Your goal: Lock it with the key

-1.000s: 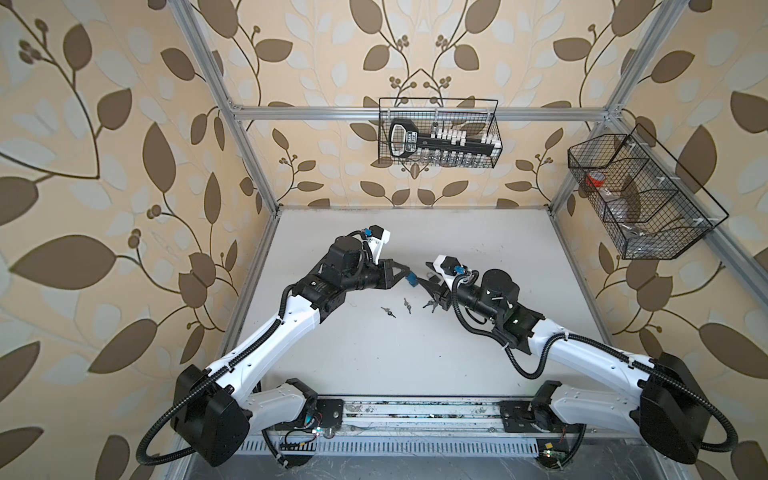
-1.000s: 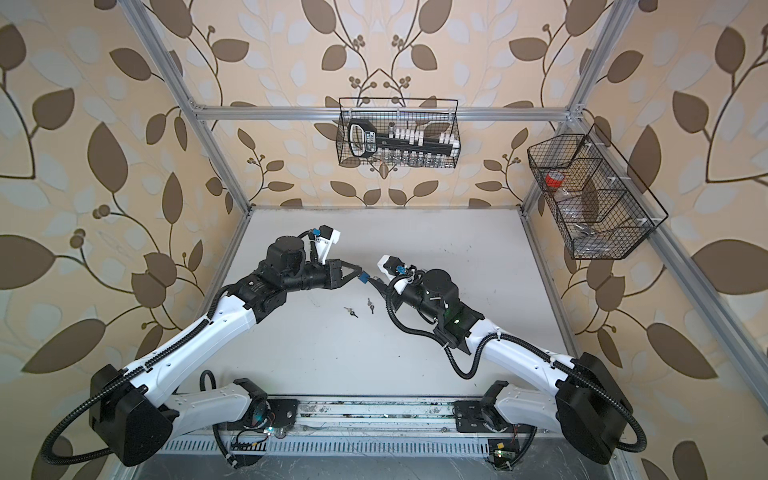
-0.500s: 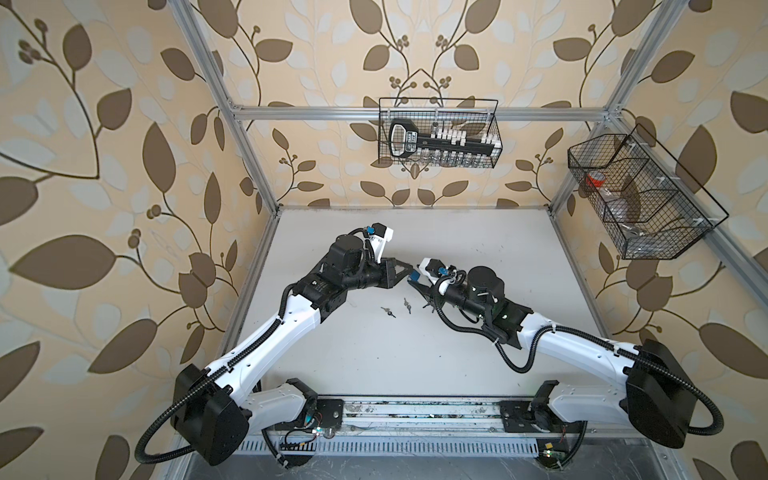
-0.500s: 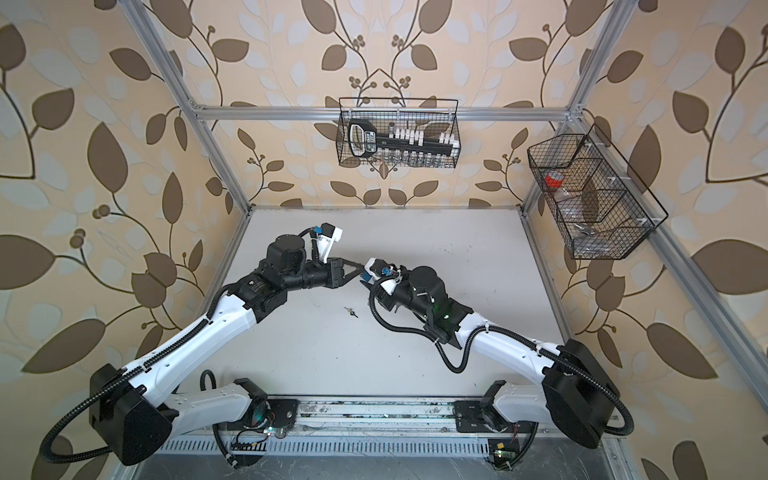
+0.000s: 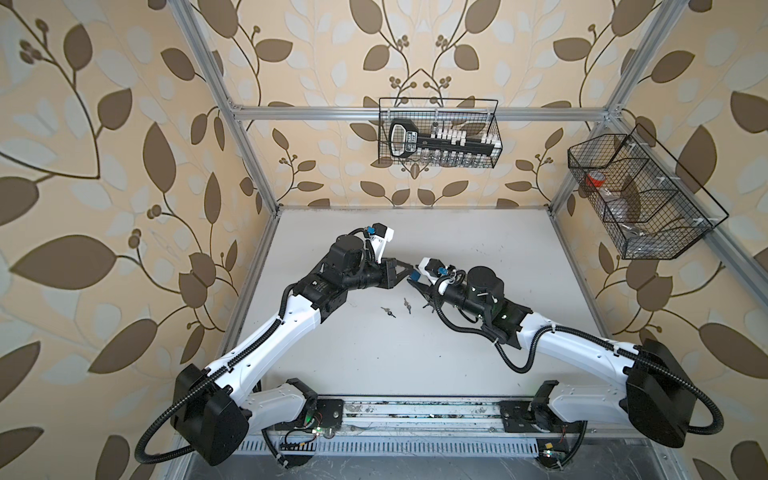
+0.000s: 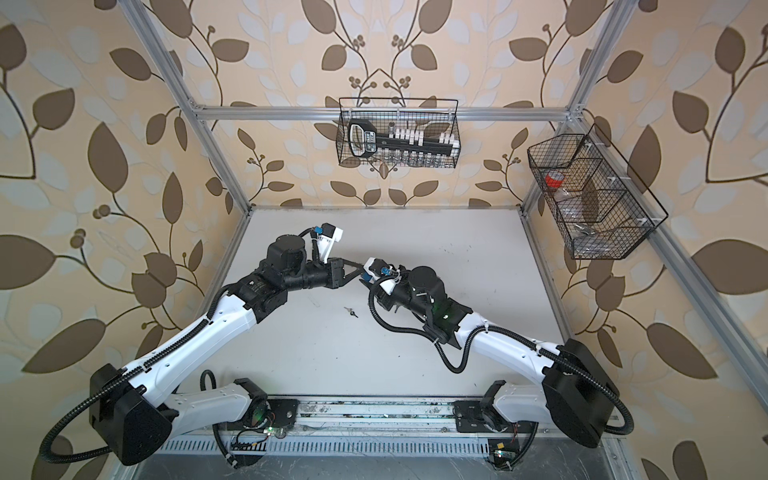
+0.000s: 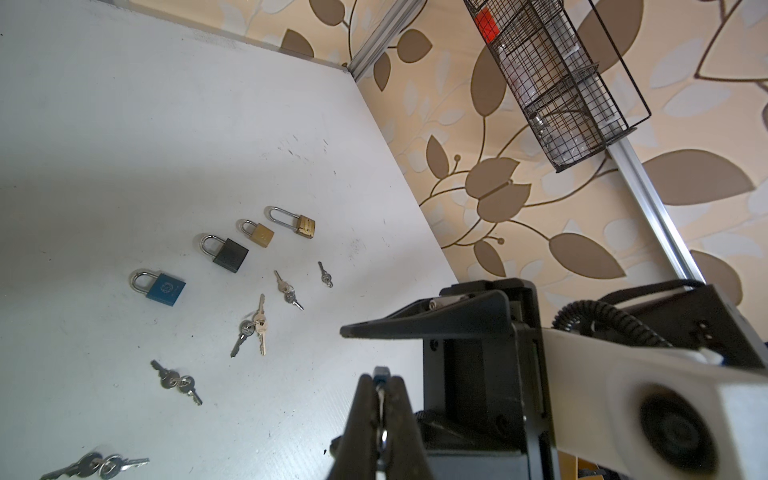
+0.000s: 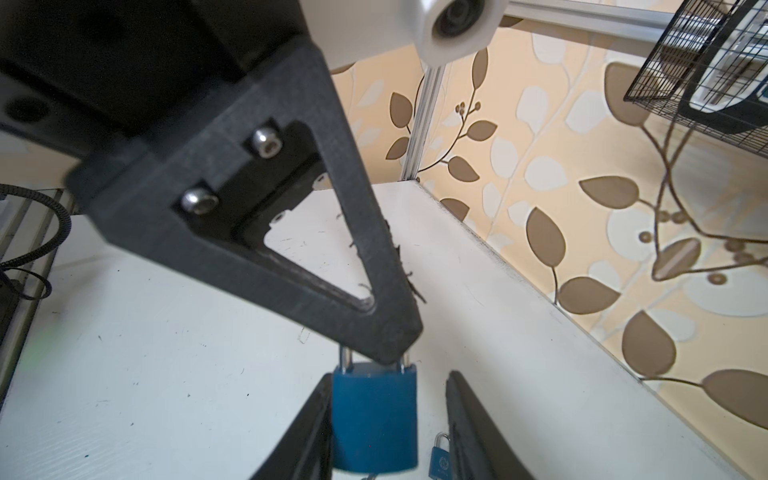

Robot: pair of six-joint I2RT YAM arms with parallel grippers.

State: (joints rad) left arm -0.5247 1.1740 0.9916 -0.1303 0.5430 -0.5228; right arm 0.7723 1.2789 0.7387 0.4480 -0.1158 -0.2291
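Note:
A blue padlock point(image 8: 374, 419) hangs in the air by its shackle, which my left gripper point(image 7: 380, 380) is shut on. My right gripper point(image 8: 390, 376) is open around the lock's body: one finger point(image 8: 307, 419) touches its side and the other stands apart from it. A bit of metal shows under the lock's bottom, and I cannot tell if it is a key. In both top views the grippers point(image 5: 409, 268) point(image 5: 415, 282) meet tip to tip above mid-table point(image 6: 360, 268) point(image 6: 365, 282). Several keys point(image 7: 253, 328) lie on the table.
A second blue padlock point(image 7: 160, 286), a black one point(image 7: 226, 251) and two brass ones point(image 7: 257, 232) point(image 7: 295, 222) lie on the white table point(image 5: 478, 249). Wire baskets hang on the back wall point(image 5: 438, 139) and the right wall point(image 5: 636, 195).
My right gripper has moved a little left, around the hanging blue padlock. The left arm has stayed still.

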